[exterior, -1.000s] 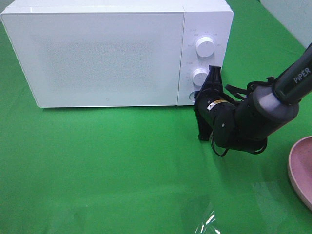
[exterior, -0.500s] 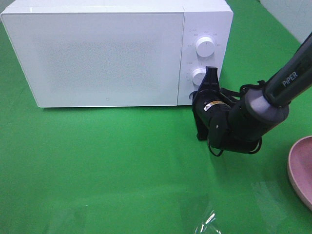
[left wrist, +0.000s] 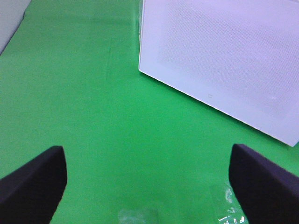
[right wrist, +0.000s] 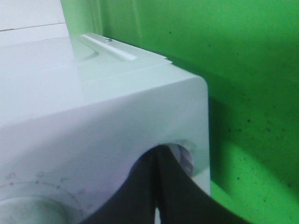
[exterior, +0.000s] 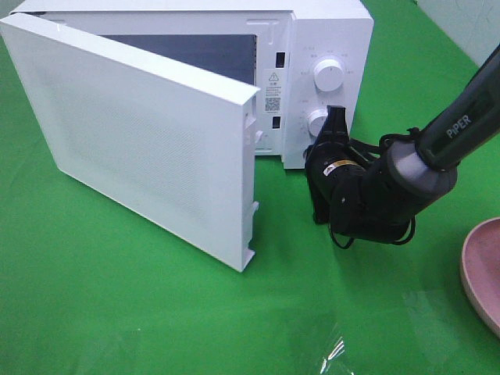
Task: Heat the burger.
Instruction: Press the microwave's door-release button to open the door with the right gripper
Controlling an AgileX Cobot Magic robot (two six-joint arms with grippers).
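Right gripper [exterior: 337, 117], pinched shut, pokes the microwave [exterior: 332, 27] button [right wrist: 185, 161] mid-right, probably the latch release, since the door [exterior: 148, 141] hangs open. Left gripper [left wrist: 147, 186] idles, spread wide. Burger's nowhere in view.

A: Place type, quick?
B: Robot lab bench, dressed up like a kitchen.
A: Evidence?
B: Green cloth [exterior: 156, 328] covers the whole tabletop, and a black robot arm [exterior: 453, 125] marked PiPER reaches in.
A: Kitchen cues?
B: Props only: a white microwave [exterior: 336, 43] with its door [exterior: 141, 148] swung open, and a pink plate [exterior: 480, 269] at the cloth's edge.
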